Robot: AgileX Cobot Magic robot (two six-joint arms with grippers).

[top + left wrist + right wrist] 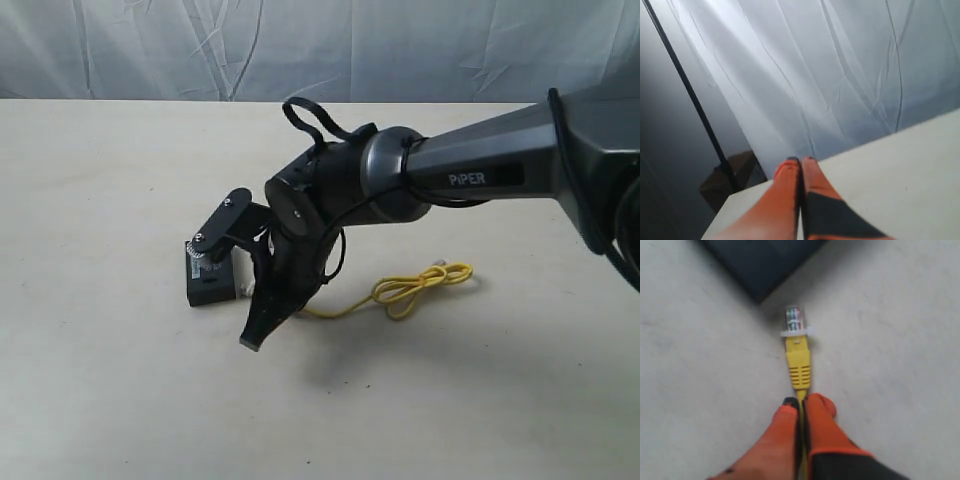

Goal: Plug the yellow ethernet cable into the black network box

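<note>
The black network box [210, 278] lies flat on the pale table, left of centre. My right gripper [256, 338] reaches across to it and is shut on the yellow ethernet cable [798, 362] just behind the plug's boot. The clear plug [794, 320] points at a corner of the box [760, 260], a short gap away and not inside it. The rest of the cable [420, 288] trails right over the table in a loose knotted loop. My left gripper [801, 161] is shut with nothing in it, near a table edge, and does not show in the exterior view.
The right arm [470, 180] stretches in from the right above the table [120, 400]. A wrinkled white curtain [300, 50] hangs behind. In the left wrist view a dark pole [690, 90] and a brown box [735, 175] stand beyond the table edge.
</note>
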